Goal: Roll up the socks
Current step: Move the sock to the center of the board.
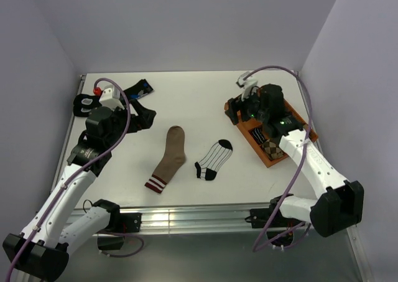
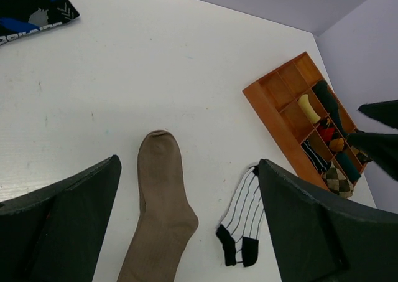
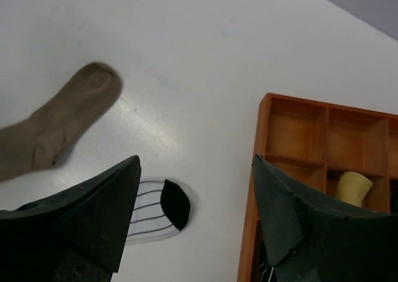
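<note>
Two socks lie flat and apart on the white table. The long tan-brown sock (image 1: 171, 157) (image 2: 158, 213) (image 3: 59, 126) has its striped cuff toward the near edge. To its right is the short white sock (image 1: 214, 160) (image 2: 244, 216) (image 3: 168, 204) with thin black stripes and a black toe. My left gripper (image 1: 144, 117) (image 2: 188, 164) hovers left of the tan sock's toe, open and holding nothing. Over the left edge of the tray, my right gripper (image 1: 236, 112) (image 3: 196, 159) is also open and holds nothing. It is up and to the right of the white sock.
An orange compartment tray (image 1: 249, 139) (image 2: 267, 117) (image 3: 255, 188) at the right holds several rolled sock bundles. Black socks with blue and white marks (image 1: 138, 90) (image 2: 31, 11) lie at the back left. Grey walls close in the table's sides and back.
</note>
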Controlling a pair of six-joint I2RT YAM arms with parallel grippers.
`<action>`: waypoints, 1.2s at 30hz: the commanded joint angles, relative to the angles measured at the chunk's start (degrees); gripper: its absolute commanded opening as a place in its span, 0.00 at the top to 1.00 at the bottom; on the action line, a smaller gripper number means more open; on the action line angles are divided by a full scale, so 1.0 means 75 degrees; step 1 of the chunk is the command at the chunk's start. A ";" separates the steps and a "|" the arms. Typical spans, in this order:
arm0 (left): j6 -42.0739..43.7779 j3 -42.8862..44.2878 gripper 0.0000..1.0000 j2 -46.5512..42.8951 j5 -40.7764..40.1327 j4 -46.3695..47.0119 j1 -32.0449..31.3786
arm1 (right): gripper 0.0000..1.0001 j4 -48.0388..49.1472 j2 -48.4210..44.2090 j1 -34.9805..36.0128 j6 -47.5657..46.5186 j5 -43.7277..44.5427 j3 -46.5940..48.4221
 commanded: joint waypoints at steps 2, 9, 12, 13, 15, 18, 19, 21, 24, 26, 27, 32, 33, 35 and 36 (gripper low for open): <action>-0.0433 -0.0346 0.03 -0.0030 -0.0095 0.0605 0.0020 | 0.26 -0.0941 0.0312 0.1001 -0.0609 0.0474 0.0154; -0.0679 -0.0651 0.04 -0.0030 -0.0387 0.0957 0.0020 | 0.36 -0.1387 0.0851 0.3097 -0.0586 0.1282 -0.0455; -0.0785 -0.0687 0.04 0.0028 -0.0469 0.1051 0.0020 | 0.40 -0.1515 0.1144 0.3568 -0.0458 0.1389 -0.0572; -0.0831 -0.0733 0.06 0.0063 -0.0481 0.1110 0.0020 | 0.41 -0.1609 0.1249 0.3825 -0.0411 0.1389 -0.0596; -0.0972 -0.0896 0.08 0.0087 -0.0236 0.1343 0.0020 | 0.43 -0.1738 0.1554 0.4002 -0.0317 0.1354 -0.0585; -0.1335 -0.1400 0.15 0.0145 0.0138 0.1742 0.0020 | 0.44 -0.1715 0.1766 0.4167 -0.0200 0.1401 -0.0736; -0.1510 -0.1749 0.16 0.0180 0.0244 0.1894 0.0008 | 0.44 -0.1599 0.1754 0.4167 -0.0165 0.1389 -0.0807; -0.1663 -0.2068 0.19 0.0251 0.0316 0.2313 -0.0074 | 0.45 -0.1516 0.1731 0.4167 -0.0083 0.1307 -0.0947; -0.1699 -0.2362 0.26 0.0520 0.0071 0.2376 -0.0483 | 0.46 -0.1504 0.1801 0.4156 -0.0082 0.1354 -0.0971; -0.1781 -0.2537 0.29 0.0637 -0.0071 0.2469 -0.0765 | 0.46 -0.1516 0.1848 0.4156 -0.0106 0.1273 -0.0983; -0.1909 -0.2643 0.30 0.0649 -0.0059 0.2678 -0.0824 | 0.47 -0.1539 0.1871 0.4167 -0.0106 0.1249 -0.0995; -0.2296 -0.3264 0.41 0.0778 0.0046 0.3184 -0.1245 | 0.48 -0.1504 0.2024 0.4238 -0.0094 0.1237 -0.0913; -0.2436 -0.3392 0.42 0.0825 0.0034 0.3242 -0.1420 | 0.48 -0.1516 0.2035 0.4249 -0.0094 0.1237 -0.0901; -0.2577 -0.3522 0.48 0.0919 -0.0094 0.3325 -0.1643 | 0.48 -0.1492 0.2094 0.4261 -0.0094 0.1237 -0.0878; -0.2729 -0.3673 0.50 0.0942 -0.0095 0.3395 -0.1819 | 0.48 -0.1481 0.2106 0.4250 -0.0094 0.1202 -0.0878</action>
